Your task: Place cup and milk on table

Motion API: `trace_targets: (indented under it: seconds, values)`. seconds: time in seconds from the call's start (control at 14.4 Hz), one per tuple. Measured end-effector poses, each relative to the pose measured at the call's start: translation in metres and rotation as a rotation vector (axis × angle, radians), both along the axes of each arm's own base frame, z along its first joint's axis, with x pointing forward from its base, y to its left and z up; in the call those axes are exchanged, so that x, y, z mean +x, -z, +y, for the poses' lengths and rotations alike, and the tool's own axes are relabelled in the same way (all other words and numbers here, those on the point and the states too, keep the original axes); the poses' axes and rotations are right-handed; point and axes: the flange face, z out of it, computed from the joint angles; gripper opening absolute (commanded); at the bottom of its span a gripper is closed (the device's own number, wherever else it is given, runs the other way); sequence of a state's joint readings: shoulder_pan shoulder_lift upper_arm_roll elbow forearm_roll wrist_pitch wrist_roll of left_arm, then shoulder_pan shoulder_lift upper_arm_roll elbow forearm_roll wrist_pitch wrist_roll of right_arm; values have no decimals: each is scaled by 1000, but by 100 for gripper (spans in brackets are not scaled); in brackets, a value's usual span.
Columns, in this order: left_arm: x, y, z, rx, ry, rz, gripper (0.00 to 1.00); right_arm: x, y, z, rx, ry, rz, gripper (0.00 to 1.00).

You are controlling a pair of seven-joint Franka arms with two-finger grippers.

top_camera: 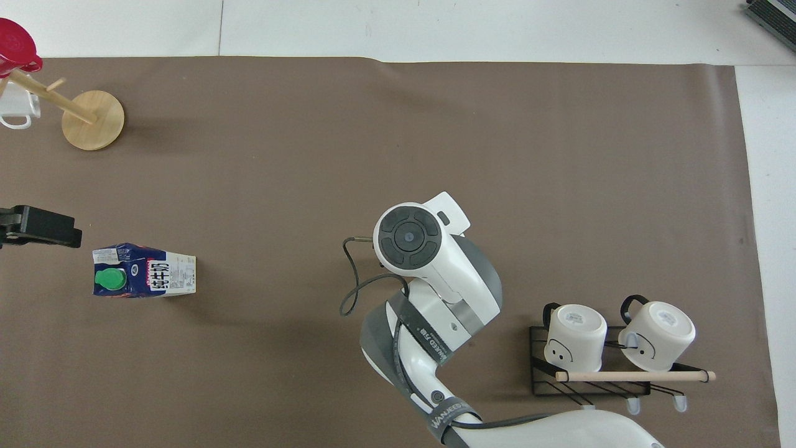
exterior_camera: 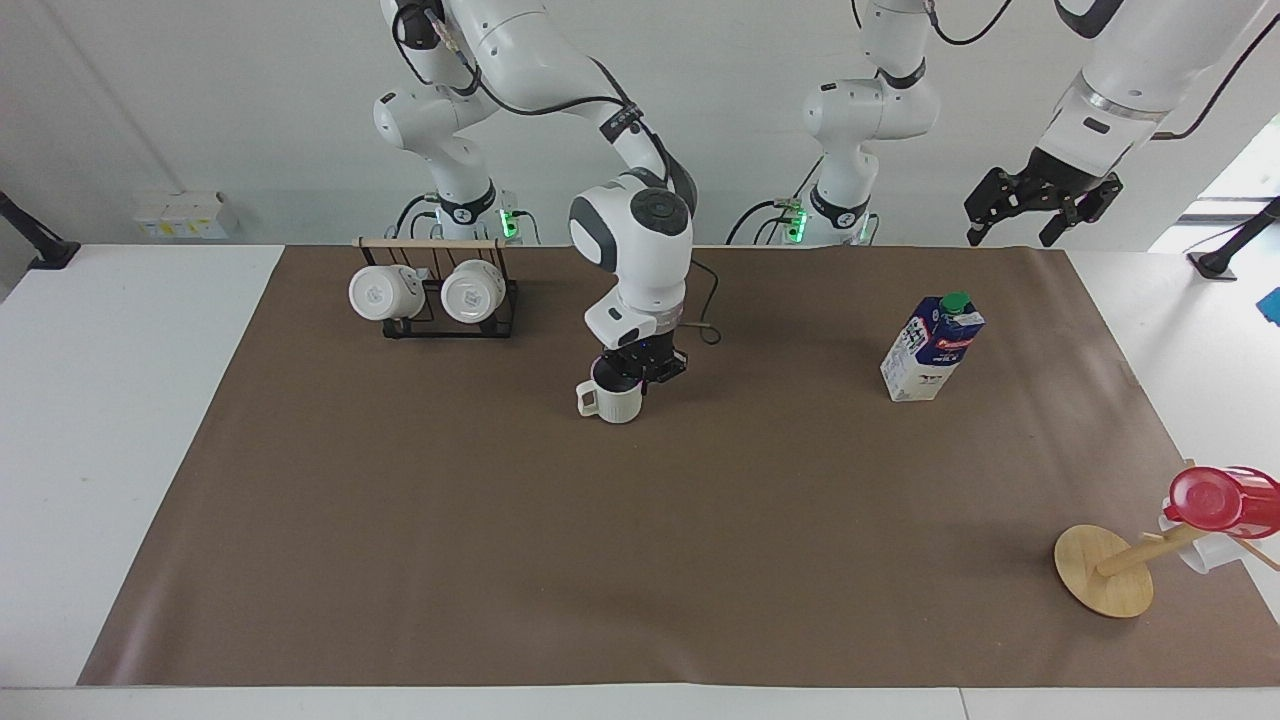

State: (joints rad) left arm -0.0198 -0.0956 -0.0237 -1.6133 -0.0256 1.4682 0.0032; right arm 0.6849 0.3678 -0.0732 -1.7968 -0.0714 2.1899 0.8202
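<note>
The right gripper (exterior_camera: 640, 362) is clamped on the rim of the cream ribbed mug (exterior_camera: 612, 397), which stands upright on the brown paper sheet (exterior_camera: 640, 560) of the table (exterior_camera: 120, 400) near the middle, its squared handle turned toward the right arm's end. In the overhead view the right arm's wrist covers both mug and gripper (neither shows there).

The left gripper (exterior_camera: 1040, 205) waits with its fingers spread wide and nothing in them, up in the air over the edge of the sheet at the left arm's end; only a black tip of it (top_camera: 40, 226) enters the overhead view.

The blue-and-white milk carton (exterior_camera: 932, 348) with its green cap stands upright on the sheet, well apart from the mug, toward the left arm's end.

Toward the right arm's end, 2 glossy white mugs (exterior_camera: 428, 292) hang on a black wire rack (exterior_camera: 500, 318), nearer to the robots than the ribbed mug. A wooden mug tree (exterior_camera: 1105, 570) with a red plastic cup (exterior_camera: 1220, 500) stands farther from the robots than the carton.
</note>
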Motion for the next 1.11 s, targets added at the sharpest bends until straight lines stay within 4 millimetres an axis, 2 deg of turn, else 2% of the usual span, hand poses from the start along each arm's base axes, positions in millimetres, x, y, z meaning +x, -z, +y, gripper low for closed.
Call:
trace_targets:
  seconds: [0.07, 0.14, 0.21, 0.49, 0.62, 0.83, 0.97, 1.11]
  values:
    - [0, 0, 0, 0, 0, 1, 100, -1, 0, 0, 0, -5, 1, 34]
    - [0, 1, 0, 0, 0, 2, 100, -1, 1, 1, -1, -9, 2, 90]
    - [0, 1, 0, 0, 0, 3, 100, -2, 2, 1, -2, -10, 4, 100]
    - [-4, 3, -2, 1, 4, 4, 100, -1, 0, 1, 0, -10, 1, 100]
    - [-6, 5, -3, 1, 6, -2, 100, 2, -15, 1, 17, -7, -22, 100]
    - [-7, 11, -5, 1, 8, -15, 100, 7, -72, -16, 62, 19, -83, 100]
    - [-6, 16, -5, 1, 8, -20, 100, 7, -112, -36, 78, 44, -103, 100]
    - [-6, 25, -5, 1, 7, -13, 100, 6, -144, -60, 79, 49, -108, 100]
